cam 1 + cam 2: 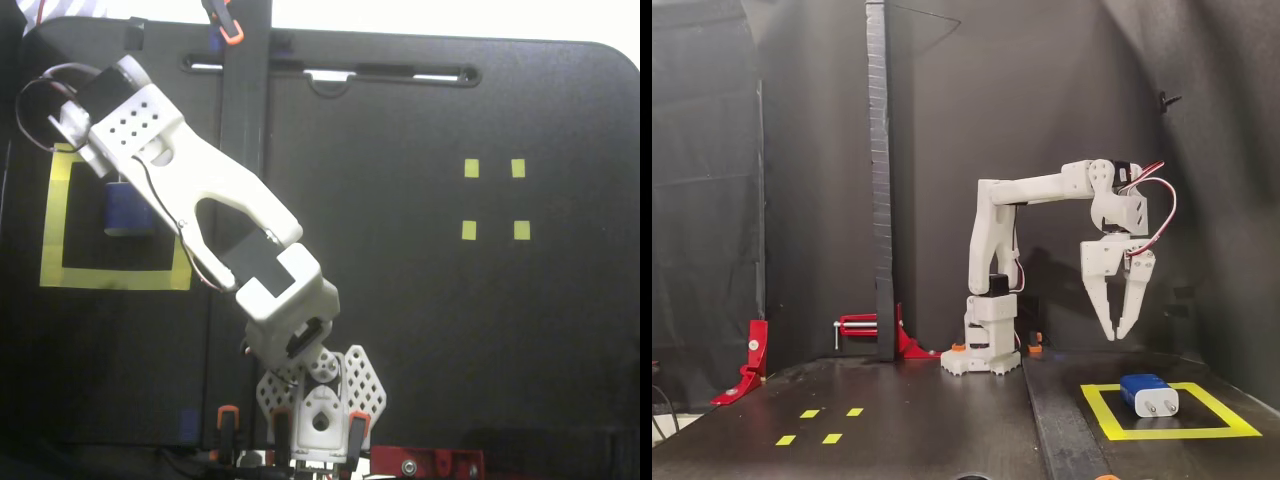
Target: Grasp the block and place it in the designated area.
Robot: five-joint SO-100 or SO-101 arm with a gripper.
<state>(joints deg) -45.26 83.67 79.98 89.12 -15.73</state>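
The pincer (1115, 333) hangs in the air at the end of the white arm (1035, 187), pointing down, its two fingers drawn in so that the tips nearly meet; nothing is held between them. In the side-on fixed view it sits well above the worktop (920, 420).

The block (1148, 395) lies below the pincer and a little to its right in that view, resting on the worktop and apart from the fingers. Its two silver prongs face the camera. It sits inside the designated area (1110, 425), the large yellow-taped square, near the square's middle.

In the top-down fixed view the arm's wrist covers the pincer, so the fingers themselves cannot be seen there. The block (128, 212) shows as a blue shape just beside the wrist's lower edge, partly tucked under it, near the middle of the designated area (110, 278).

Far from the pincer, on the opposite side of the worktop, are four small yellow tape squares (493, 199). A dark upright post (878, 180) stands beside the arm's base, with red clamps (865, 325) near its foot.
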